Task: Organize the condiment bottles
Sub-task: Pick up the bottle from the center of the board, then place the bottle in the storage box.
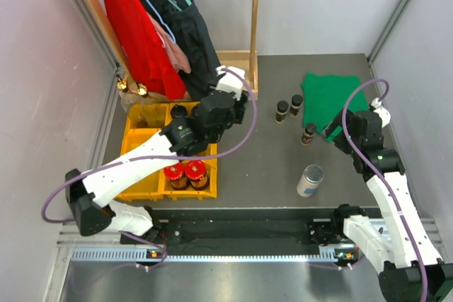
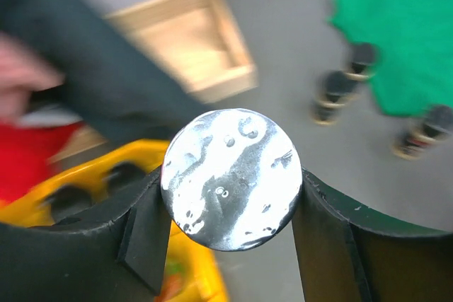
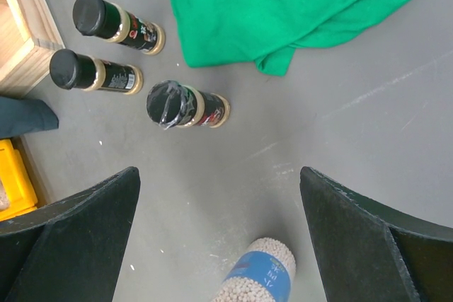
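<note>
Between the left gripper's [image 2: 231,199] fingers sits a silver-lidded jar [image 2: 231,175], clamped on both sides, its long axis pointing at the wrist camera. The yellow tray [image 1: 133,148] lies below and to its left. Over the desk [image 3: 354,139], the right gripper [image 3: 219,203] hangs wide open and empty, with three black-capped jars [image 3: 180,106] ahead and a canister [image 3: 258,277] just beneath.

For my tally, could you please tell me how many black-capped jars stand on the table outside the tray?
3 jars: a pair by the wooden base, one nearer, beside the green cloth. None looks hidden.
</note>
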Motion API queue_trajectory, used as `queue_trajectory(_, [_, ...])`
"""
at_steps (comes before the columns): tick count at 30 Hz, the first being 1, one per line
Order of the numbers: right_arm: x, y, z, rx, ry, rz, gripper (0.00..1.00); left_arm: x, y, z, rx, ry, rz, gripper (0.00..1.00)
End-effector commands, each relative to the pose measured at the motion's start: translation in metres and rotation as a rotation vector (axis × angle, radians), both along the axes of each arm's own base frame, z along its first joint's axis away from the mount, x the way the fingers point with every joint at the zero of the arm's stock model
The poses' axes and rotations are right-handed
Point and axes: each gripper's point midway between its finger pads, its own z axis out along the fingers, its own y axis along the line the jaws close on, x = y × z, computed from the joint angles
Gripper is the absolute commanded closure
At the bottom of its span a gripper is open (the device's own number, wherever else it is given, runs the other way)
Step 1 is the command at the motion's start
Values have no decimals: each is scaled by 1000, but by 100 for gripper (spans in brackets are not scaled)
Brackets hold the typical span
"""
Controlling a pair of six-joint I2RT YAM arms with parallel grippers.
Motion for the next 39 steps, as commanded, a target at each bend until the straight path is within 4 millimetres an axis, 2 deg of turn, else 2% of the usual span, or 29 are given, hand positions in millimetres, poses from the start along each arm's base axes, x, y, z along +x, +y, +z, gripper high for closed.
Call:
queue_trajectory(1, [8,0,6,2,-30,12,6,-1,70,25,56,-83,251,100])
queue_trajectory(5, [11,3,4,8,-22,20,6,-11,105,52,14,-126,349,100])
queue_trajectory(6, [11,2,4,9,-22,19,6,-16,121,65,-12,-150,396,100])
queue_trajectory(8, [11,3,4,11,-20,20,6,-22,137,77,-38,-172,440,100])
queue_trajectory(9, [11,3,4,12,-19,20,6,-27,153,86,-58,-191,485,100])
queue_trajectory(12, [12,3,4,10,-19,18,6,-37,183,98,-88,-221,572,100])
queue_trajectory(15, [13,3,5,11,-22,17,7,-42,215,98,-75,-240,704,100])
queue_trajectory(18, [13,3,3,15,-16,18,7,-43,237,88,-55,-229,818,100])
queue_trajectory(20, [13,5,3,18,-16,26,7,-39,244,70,-39,-190,860,100])
queue_trajectory(21, [13,5,3,18,-16,25,7,-35,260,63,-36,-174,919,100])
queue_trajectory(23, [12,5,2,18,-13,27,7,-28,270,39,-49,-117,947,100])
queue_trajectory(24, [13,5,3,18,-17,29,7,-24,286,31,-78,-98,1002,100])
queue_trajectory(25, [12,5,1,17,-12,33,7,-22,290,22,-86,-79,1014,100])
queue_trajectory(34, [12,6,-2,12,-10,45,7,-16,312,-28,-189,1,1140,100])
queue_trajectory(39, [12,7,-2,10,-9,54,7,-18,319,-39,-261,-11,1180,100])
